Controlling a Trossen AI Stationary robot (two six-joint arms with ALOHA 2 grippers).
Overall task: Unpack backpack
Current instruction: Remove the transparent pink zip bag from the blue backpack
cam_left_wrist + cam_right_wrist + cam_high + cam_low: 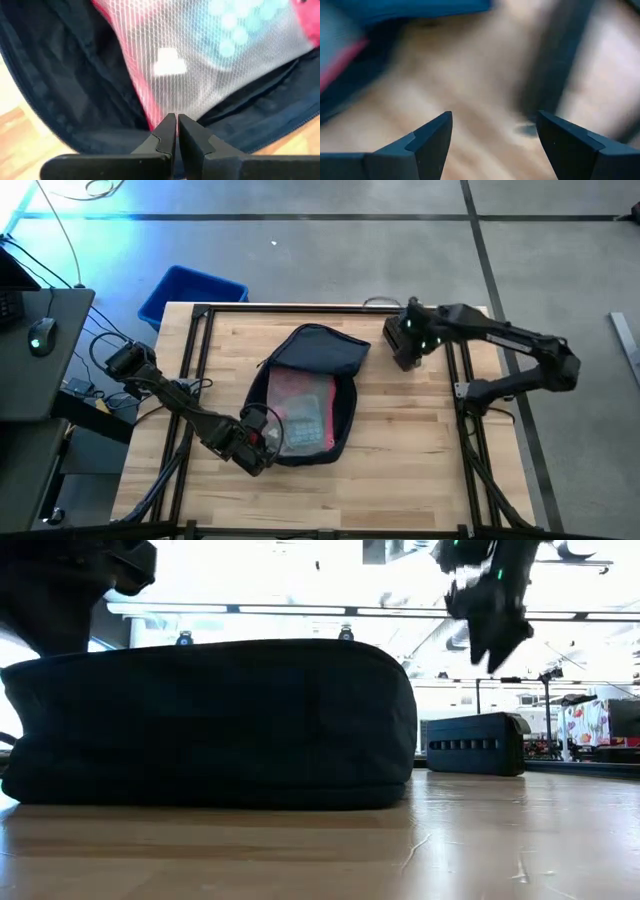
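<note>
Pinning the near rim of the large dark navy fabric backpack [305,395], the left gripper [252,442] has its fingers pressed together, probably steadying the bag at mid-worktop, its flap folded back over a pink-edged mesh pouch [300,418]. Towards the far right corner, the right gripper [405,345] hovers, fingers apart, holding nothing.
</note>
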